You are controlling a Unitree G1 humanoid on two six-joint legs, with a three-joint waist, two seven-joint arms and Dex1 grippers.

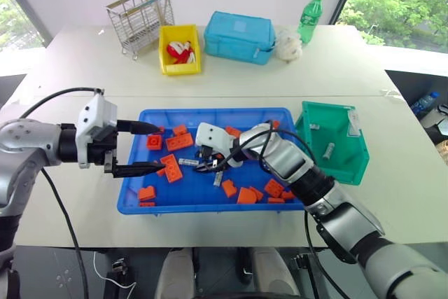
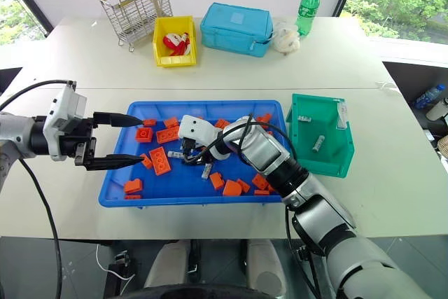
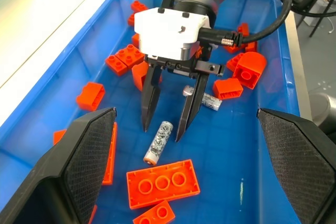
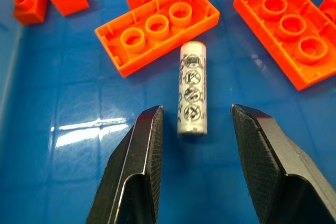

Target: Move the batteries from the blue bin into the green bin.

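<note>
Right gripper point(image 4: 195, 129) low inside the shallow bright-blue plastic bin point(image 1: 133, 201), fingers apart astride a small silver-grey cylindrical battery point(image 4: 192, 89) lying flat mid-bin, untouched; left gripper point(image 1: 143, 148) wide open, empty, over the bin's left edge

Wire rack point(image 1: 137, 17), yellow bin point(image 1: 180, 48), light-blue lidded box point(image 1: 239, 36) and green bottle point(image 1: 310, 16) line the table's far side.

A white table point(image 1: 84, 82) carries everything. The blue bin point(image 1: 210, 204) sits on it at the near edge, with the green bin point(image 1: 353, 162) just beside it. Well behind the blue bin stand a wire rack point(image 1: 136, 15), yellow bin point(image 1: 179, 66), light-blue box point(image 1: 239, 36), crumpled white bag point(image 1: 288, 45) and green bottle point(image 1: 311, 15).
</note>
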